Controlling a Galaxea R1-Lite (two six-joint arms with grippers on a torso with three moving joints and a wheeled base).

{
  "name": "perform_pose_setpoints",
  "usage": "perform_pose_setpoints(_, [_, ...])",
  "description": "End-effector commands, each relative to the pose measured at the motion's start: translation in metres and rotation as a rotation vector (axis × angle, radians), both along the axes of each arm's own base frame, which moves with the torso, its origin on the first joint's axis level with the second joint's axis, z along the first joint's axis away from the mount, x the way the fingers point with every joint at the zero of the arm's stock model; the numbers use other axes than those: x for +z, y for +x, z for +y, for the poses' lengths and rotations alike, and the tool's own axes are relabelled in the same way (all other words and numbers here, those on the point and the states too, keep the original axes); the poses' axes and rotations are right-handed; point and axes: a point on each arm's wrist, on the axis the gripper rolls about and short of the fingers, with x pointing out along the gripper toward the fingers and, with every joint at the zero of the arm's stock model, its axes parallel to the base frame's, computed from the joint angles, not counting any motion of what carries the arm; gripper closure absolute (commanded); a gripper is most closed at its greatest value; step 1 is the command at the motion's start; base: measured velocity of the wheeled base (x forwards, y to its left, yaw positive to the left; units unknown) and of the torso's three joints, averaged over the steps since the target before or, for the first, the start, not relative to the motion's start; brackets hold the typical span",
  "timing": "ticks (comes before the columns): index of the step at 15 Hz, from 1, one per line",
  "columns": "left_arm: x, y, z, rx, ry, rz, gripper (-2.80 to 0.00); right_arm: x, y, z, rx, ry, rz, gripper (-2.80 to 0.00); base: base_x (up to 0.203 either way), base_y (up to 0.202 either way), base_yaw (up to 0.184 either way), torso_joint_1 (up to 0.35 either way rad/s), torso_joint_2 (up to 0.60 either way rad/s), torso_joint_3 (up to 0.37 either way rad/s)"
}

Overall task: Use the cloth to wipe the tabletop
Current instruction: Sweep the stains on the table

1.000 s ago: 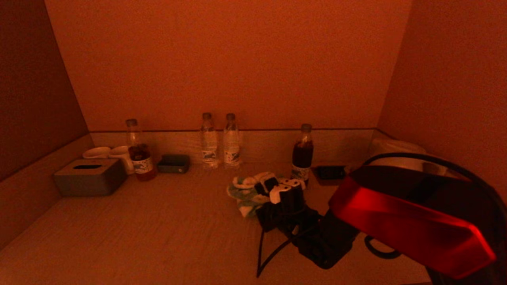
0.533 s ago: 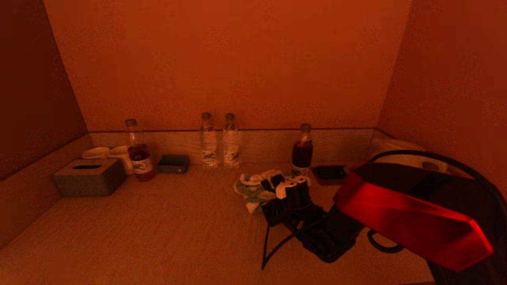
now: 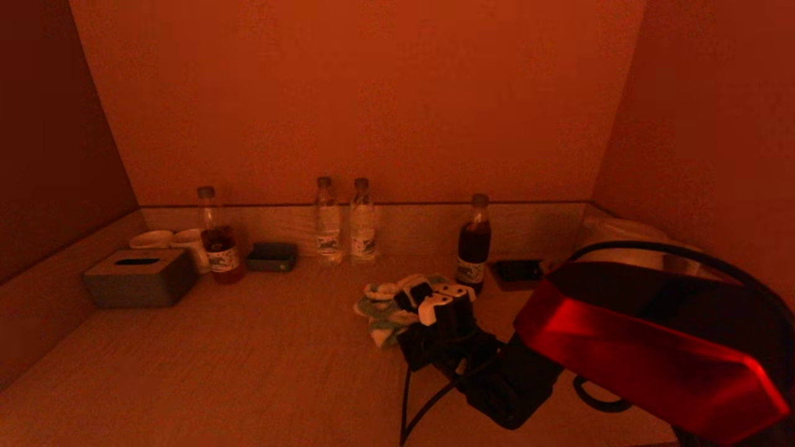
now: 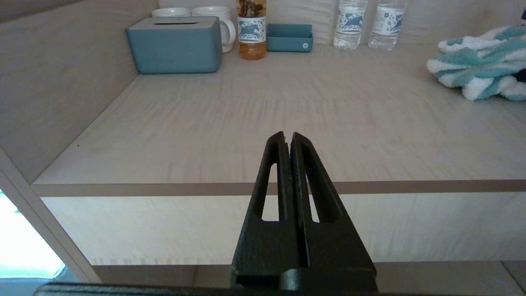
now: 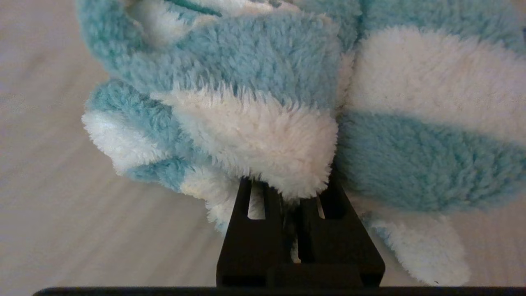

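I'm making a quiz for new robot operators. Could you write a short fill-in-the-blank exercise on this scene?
1. The right gripper is shut on the striped ____.
2. The left gripper, near the tabletop's front edge, holds ____.
3. The tissue box stands beside two white ____.

Missing words: cloth; nothing; mugs

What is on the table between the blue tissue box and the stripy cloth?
Nothing: the left wrist view shows bare tabletop between the tissue box and the cloth. The bottles and small tray stand further back along the wall.
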Motion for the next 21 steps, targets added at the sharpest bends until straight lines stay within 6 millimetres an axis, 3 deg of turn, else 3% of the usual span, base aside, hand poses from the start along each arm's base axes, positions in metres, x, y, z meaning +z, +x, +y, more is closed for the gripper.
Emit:
perform_pose_setpoints(1, [0.0,0.0,0.0,0.0,0.0,-0.001,0.0,0.002,-0.001,0.001,0.002,0.003,-0.008,0.0,0.0,0.0,0.0,0.0,0.0,0.0])
perform_pose_setpoints(3, [0.0,0.0,0.0,0.0,0.0,-0.001,0.0,0.002,-0.002,0.001,0.003,0.005,-0.008,0.0,0.0,0.0,0.0,0.0,0.0,0.0])
perform_pose_setpoints(6, [0.0,0.0,0.0,0.0,0.0,-0.001,0.0,0.008,-0.048,0.041,0.142,0.016,-0.002,0.0,0.0,0.0,0.0,0.0,0.0,0.0])
perform_pose_setpoints(10, [0.0,0.0,0.0,0.0,0.0,-0.001,0.0,0.013,-0.069,0.052,0.196,0.021,-0.001,0.0,0.0,0.0,0.0,0.0,0.0,0.0])
perform_pose_setpoints(17, [0.0,0.0,0.0,0.0,0.0,-0.001,0.0,0.007,-0.044,0.04,0.128,0.03,0.0,0.0,0.0,0.0,0.0,0.0,0.0,0.0])
perform_pose_setpoints(21, [0.0,0.0,0.0,0.0,0.0,-0.001,0.0,0.005,-0.016,0.02,0.048,0.038,-0.009,0.0,0.0,0.0,0.0,0.0,0.0,0.0])
